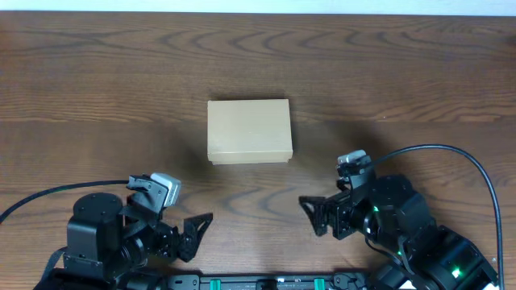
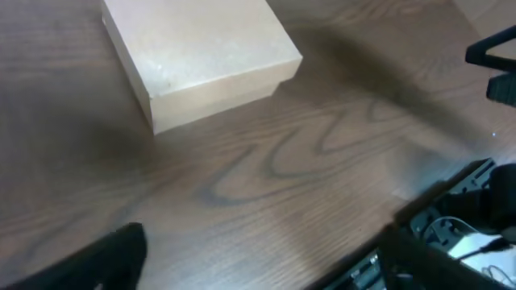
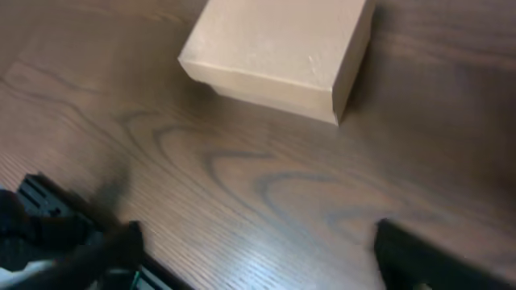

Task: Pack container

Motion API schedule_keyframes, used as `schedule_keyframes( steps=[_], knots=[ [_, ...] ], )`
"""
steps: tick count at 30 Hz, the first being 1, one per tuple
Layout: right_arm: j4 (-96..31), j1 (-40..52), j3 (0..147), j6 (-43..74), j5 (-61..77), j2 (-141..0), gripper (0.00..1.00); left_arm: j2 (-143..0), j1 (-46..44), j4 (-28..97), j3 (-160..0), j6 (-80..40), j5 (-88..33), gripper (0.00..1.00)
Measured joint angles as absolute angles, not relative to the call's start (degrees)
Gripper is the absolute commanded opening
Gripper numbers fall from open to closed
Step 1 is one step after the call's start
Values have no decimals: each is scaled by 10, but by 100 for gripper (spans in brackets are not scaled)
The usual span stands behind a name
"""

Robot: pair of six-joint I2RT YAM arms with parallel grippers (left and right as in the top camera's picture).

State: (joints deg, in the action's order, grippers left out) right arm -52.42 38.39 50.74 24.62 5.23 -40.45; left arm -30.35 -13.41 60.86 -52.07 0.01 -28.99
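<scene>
Table: dark brown wood grain, fills the overhead view. Left arm and right arm: both black, sitting at the near edge of the table and angled inward toward each other. Box: plain tan cardboard, lid down flat, lying on the table near the centre, ahead of both arms and roughly midway between them; nothing touches it. Left gripper: released, the two fingers spread wide with only bare table between them, well short of the box; in the left wrist view the box sits at upper left, far beyond the fingers. Right gripper: likewise released, fingers wide apart and holding nothing, below and to the right of the box; in the right wrist view the box lies at the top of the view, apart from the fingers. Cables: one black cable trails left from the left arm, another loops up and over the right arm.
</scene>
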Motion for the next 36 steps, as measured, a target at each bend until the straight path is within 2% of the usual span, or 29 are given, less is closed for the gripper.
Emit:
schedule_keyframes(
  steps=[19,23,28,36],
  knots=[
    [-534,384,505,253,51,-416,99,-295,-132,636,-521,-14,-276,95],
    [-534,384,505,253,51,-416,99,-242,-88,563,-506,-2,-248,95],
    [-534,384,503,253,51,-416,99,-125,-11,442,-396,14,-217,95],
    [-535,384,502,253,51,-416,99,-8,-1,284,-173,-17,-185,95]
  ],
)
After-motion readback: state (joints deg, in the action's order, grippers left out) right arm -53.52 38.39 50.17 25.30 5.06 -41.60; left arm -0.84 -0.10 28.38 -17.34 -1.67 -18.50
